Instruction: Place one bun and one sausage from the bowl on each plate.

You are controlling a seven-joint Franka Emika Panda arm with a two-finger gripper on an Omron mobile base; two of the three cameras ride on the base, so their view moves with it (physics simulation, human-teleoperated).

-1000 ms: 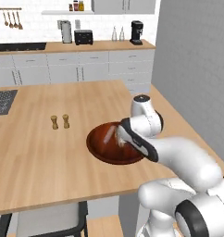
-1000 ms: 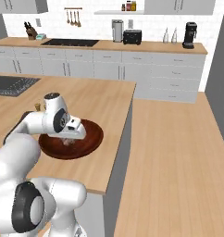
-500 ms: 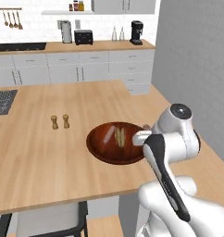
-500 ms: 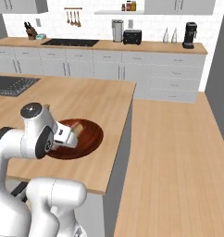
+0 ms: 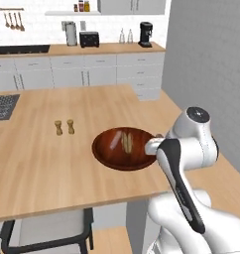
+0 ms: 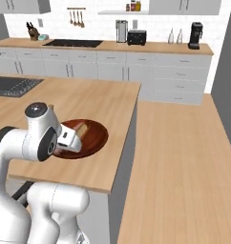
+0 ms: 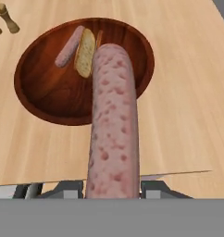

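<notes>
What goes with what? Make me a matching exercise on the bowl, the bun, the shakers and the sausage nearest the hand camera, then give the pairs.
Things:
A. bowl
B. bun
C. shakers
D. near sausage

States:
1. clamped in the gripper
2. lying in the dish beside a second sausage
3. standing upright on the counter
4. glossy dark red-brown

Pairs: A-4, B-2, C-3, D-1
</notes>
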